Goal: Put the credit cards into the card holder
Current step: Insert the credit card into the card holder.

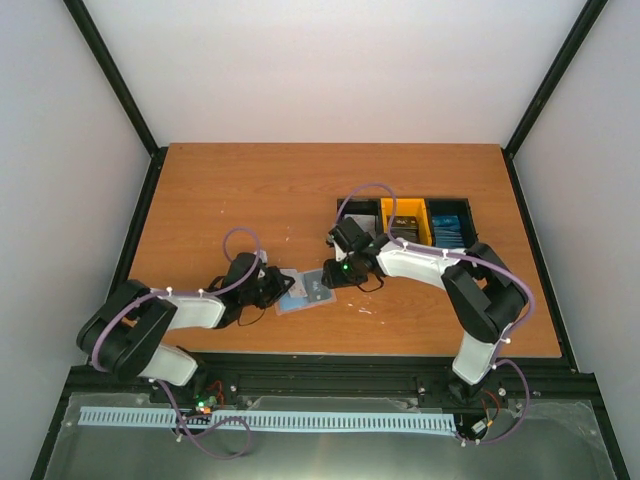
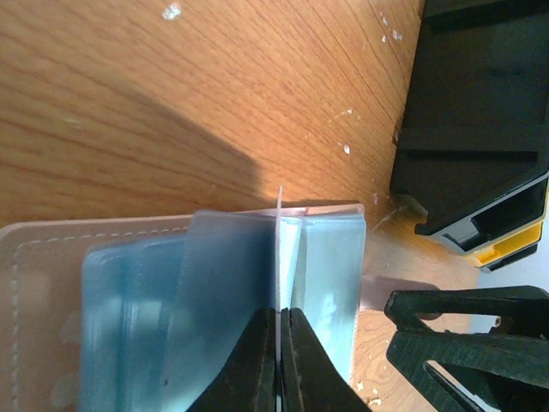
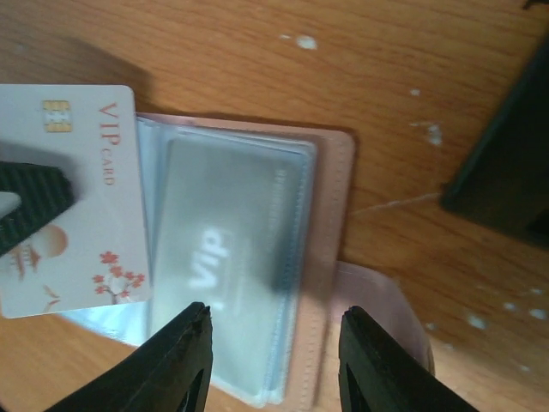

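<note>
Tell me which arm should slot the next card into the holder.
Left. The left gripper is shut on the white VIP card, right at the open card holder; the right gripper is open and holds nothing.

Card holder open on table; one white card at its sleeves.
You have the card holder (image 1: 303, 291) lying flat and open on the table (image 1: 220, 190): tan-pink rim outside, pale blue clear sleeves fanned inside, one sleeve carrying a grey card (image 3: 225, 253) printed "VIP". The white card (image 3: 81, 202) — gold chip, red "VIP CARD" lettering, red blossoms — is held over the holder's sleeves, pinched in the left gripper (image 2: 280, 319) and seen edge-on from that wrist. You cannot tell whether its edge has entered a slot. The dark grey stack (image 1: 404, 229) sits in the yellow bin (image 1: 388, 215), and the blue stack (image 1: 447, 229) in the black bin (image 1: 450, 203) beside it, well apart from the holder.
</note>
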